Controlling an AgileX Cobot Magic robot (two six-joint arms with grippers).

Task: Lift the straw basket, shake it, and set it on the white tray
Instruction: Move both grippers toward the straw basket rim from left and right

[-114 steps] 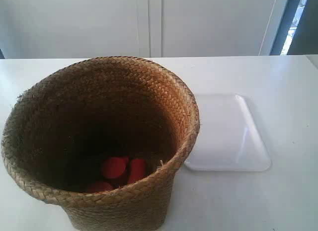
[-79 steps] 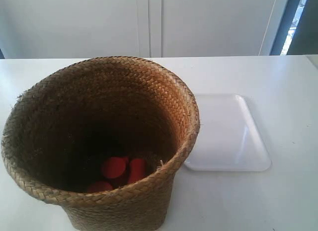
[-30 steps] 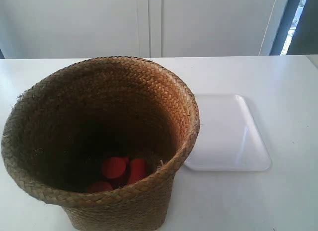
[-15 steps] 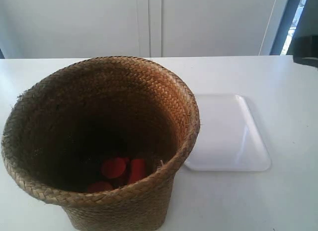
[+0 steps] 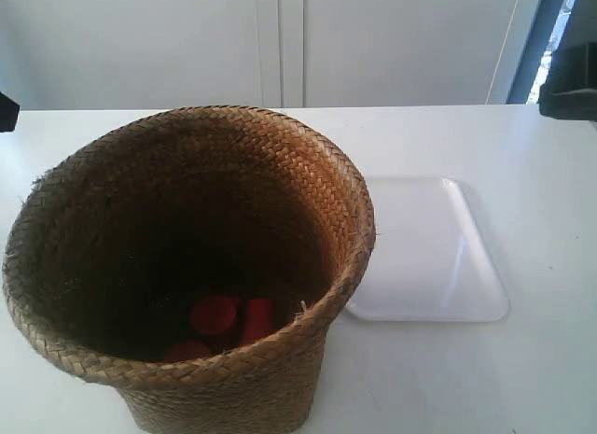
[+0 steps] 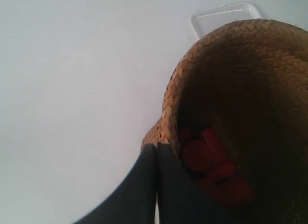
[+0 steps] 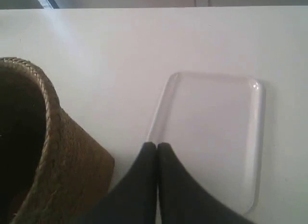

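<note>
Left gripper [image 6: 156, 148] and right gripper [image 7: 157, 146], 2 dark pincers, each have jaws pressed together, holding nothing. On the white table [image 5: 527, 378] the straw basket [image 5: 322, 177] stands upright just beside the white tray [image 5: 438, 266], not on it; red pieces [image 5: 216, 315] lie at its bottom.

The white table [image 5: 522, 378] carried two things. The straw basket [image 5: 280, 173] stood upright on it, its rim close beside the tips of the pressed-together left fingers [image 6: 139, 190]. The white tray [image 5: 438, 257] lay flat just beyond the pressed-together right fingers [image 7: 142, 185], with a strip of bare table between basket and tray.
</note>
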